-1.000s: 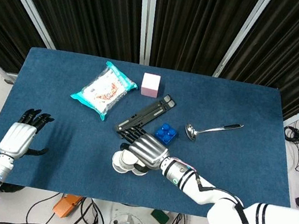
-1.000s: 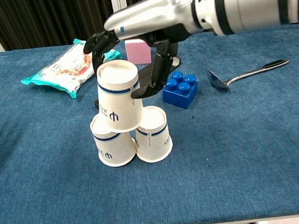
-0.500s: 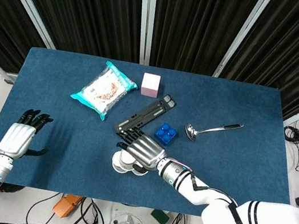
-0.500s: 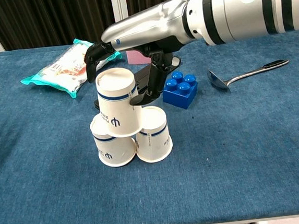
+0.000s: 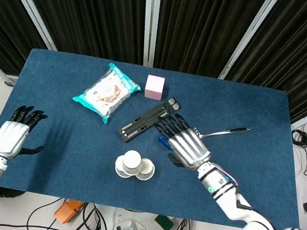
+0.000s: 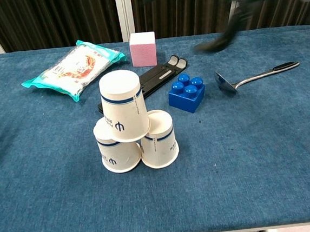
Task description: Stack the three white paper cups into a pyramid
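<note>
Three white paper cups stand upside down as a pyramid near the table's front edge. The top cup (image 6: 123, 105) (image 5: 131, 159) rests, slightly tilted, on the left bottom cup (image 6: 116, 150) and the right bottom cup (image 6: 160, 140) (image 5: 146, 169). My right hand (image 5: 186, 144) hovers open, fingers spread, to the right of and behind the stack, clear of it; in the chest view it is a blur (image 6: 227, 12) along the top edge. My left hand (image 5: 12, 135) is open at the table's left edge, holding nothing.
Behind the stack lie a black folding stand (image 5: 143, 121) (image 6: 157, 78), a blue toy brick (image 6: 187, 92), a pink cube (image 5: 154, 86) (image 6: 142, 48), a snack bag (image 5: 106, 91) (image 6: 75, 67) and a metal ladle (image 5: 219, 131) (image 6: 255, 77). The blue table (image 5: 63, 153) ends close in front of the cups.
My right hand has let go of the top cup and pulled away up and to the right. The cup stays on the two lower ones. My left hand slid slightly up-left.
</note>
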{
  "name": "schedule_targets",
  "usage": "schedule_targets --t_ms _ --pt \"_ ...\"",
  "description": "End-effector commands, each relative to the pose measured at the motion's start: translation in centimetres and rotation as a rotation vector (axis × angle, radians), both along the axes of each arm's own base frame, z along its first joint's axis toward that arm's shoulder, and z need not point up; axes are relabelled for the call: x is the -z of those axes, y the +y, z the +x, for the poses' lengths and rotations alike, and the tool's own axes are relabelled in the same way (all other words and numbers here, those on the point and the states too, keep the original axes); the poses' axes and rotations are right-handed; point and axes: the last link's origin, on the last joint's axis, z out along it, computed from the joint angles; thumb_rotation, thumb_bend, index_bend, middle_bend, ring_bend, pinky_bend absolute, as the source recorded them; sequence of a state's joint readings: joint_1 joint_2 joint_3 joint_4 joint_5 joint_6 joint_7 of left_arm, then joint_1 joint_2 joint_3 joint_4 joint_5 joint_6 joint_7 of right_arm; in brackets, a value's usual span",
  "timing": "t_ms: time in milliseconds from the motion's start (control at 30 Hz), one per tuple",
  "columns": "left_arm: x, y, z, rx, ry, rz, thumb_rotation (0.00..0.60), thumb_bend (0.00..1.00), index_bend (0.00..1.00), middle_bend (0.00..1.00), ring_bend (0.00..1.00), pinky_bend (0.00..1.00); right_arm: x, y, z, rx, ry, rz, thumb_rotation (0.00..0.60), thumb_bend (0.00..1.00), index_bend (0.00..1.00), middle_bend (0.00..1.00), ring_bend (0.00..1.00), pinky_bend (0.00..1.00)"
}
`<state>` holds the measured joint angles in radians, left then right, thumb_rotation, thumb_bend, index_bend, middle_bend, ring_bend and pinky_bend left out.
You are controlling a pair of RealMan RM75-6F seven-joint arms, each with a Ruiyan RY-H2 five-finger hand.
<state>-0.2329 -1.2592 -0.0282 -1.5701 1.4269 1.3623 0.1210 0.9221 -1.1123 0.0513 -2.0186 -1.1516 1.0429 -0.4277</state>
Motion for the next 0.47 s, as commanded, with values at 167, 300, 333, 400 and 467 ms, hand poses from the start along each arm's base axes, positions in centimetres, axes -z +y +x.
schedule_targets --t_ms 167,300,333,400,467 --pt "-0.9 -0.7 -1.3 0.006 0.025 0.054 0.600 0.15 0.18 0.14 0.06 0.01 -7.2 5.5 -15.5 0.276 -0.122 -0.303 0.600 0.40 0.00 0.00 0.00 0.00" --pt "-1.6 -2.0 -2.0 -0.011 -0.007 0.067 0.600 0.15 0.18 0.14 0.06 0.01 -8.5 8.5 -20.4 0.385 -0.175 -0.366 0.600 0.40 0.00 0.00 0.00 0.00" --pt "-1.8 -2.4 -2.2 -0.017 -0.011 0.071 0.600 0.15 0.18 0.14 0.06 0.01 -8.7 9.1 -21.2 0.403 -0.182 -0.375 0.600 0.40 0.00 0.00 0.00 0.00" --pt "-2.1 -3.1 -2.4 -0.028 -0.013 0.089 0.600 0.15 0.18 0.14 0.06 0.01 -9.0 10.1 -22.5 0.433 -0.202 -0.394 0.600 0.40 0.00 0.00 0.00 0.00" --pt "-2.3 -3.6 -2.4 -0.033 -0.015 0.103 0.600 0.15 0.18 0.14 0.06 0.01 -9.3 10.4 -23.2 0.439 -0.226 -0.409 0.600 0.40 0.00 0.00 0.00 0.00"
